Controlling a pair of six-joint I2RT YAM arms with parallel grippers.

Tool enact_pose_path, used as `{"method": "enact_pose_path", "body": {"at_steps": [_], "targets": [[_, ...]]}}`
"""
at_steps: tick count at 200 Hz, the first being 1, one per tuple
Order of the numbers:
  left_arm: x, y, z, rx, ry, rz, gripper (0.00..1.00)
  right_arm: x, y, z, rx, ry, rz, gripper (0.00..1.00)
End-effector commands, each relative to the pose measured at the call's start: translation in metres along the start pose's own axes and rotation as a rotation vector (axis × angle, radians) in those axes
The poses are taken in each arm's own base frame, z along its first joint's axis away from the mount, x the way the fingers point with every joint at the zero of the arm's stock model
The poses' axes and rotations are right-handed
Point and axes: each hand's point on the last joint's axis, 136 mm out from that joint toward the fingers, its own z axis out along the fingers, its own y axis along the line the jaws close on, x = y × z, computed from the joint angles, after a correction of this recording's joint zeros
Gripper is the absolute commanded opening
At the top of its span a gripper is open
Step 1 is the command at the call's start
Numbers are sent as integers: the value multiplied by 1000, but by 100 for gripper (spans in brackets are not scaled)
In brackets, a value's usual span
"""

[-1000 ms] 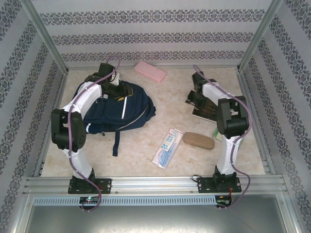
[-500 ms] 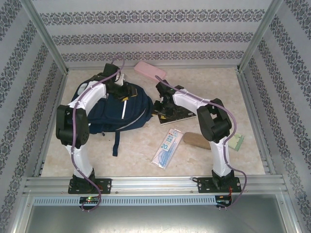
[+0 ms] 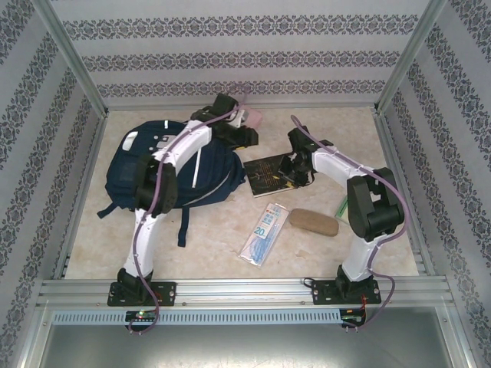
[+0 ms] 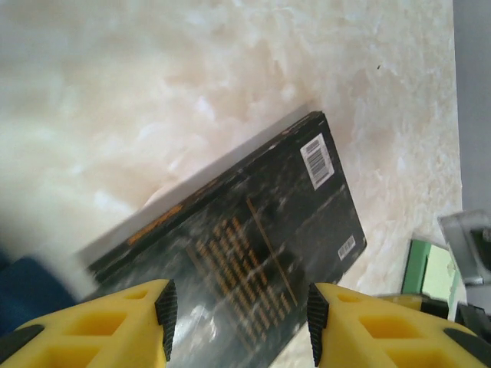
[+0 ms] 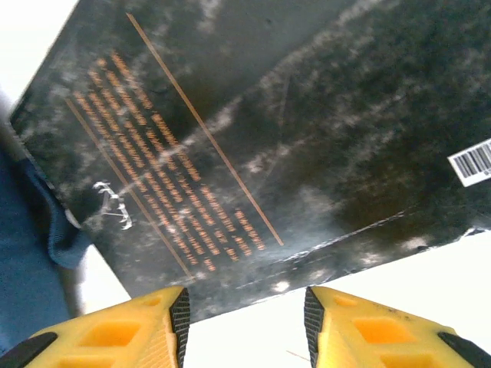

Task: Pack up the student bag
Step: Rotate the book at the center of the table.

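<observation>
**Bag on the counter, most things not yet packed**

The student bag (image 3: 180, 172) lies flat on the left part of the counter (image 3: 215, 245). The packing seems to be at an early stage: nothing is seen going into the bag, and whether its opening is unzipped cannot be told. The left hand (image 3: 244, 136) reaches over the bag's far right corner, near a pink case (image 3: 254, 116). Its yellow fingers (image 4: 130, 322) are spread and hold nothing, with a dark book (image 3: 267, 175) below them. This book lies just beside the bag. The right hand (image 3: 294, 165) hangs over the right part of the book, its fingers also apart; whether they touch the cover is not clear. A blue-white packet (image 3: 265, 230), a brown case (image 3: 313, 221) and a green pad (image 4: 430, 272) lie on the counter, likely waiting to be packed.
</observation>
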Motion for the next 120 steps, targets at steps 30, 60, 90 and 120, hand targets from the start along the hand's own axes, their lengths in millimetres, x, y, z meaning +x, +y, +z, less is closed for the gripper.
{"method": "enact_pose_path", "body": {"at_steps": [30, 60, 90, 120], "targets": [[9, 27, 55, -77, 84, -7, 50, -2, -16, 21, 11, 17, 62, 49], [25, 43, 75, -118, 135, -22, 50, -3, -25, 32, 8, 33, 95, 51], [46, 41, 81, -117, 197, -29, 49, -19, -27, 33, 8, 5, 93, 51], [63, 25, 75, -82, 222, -41, 49, -48, -24, 30, 1, -26, 82, 51]]}}
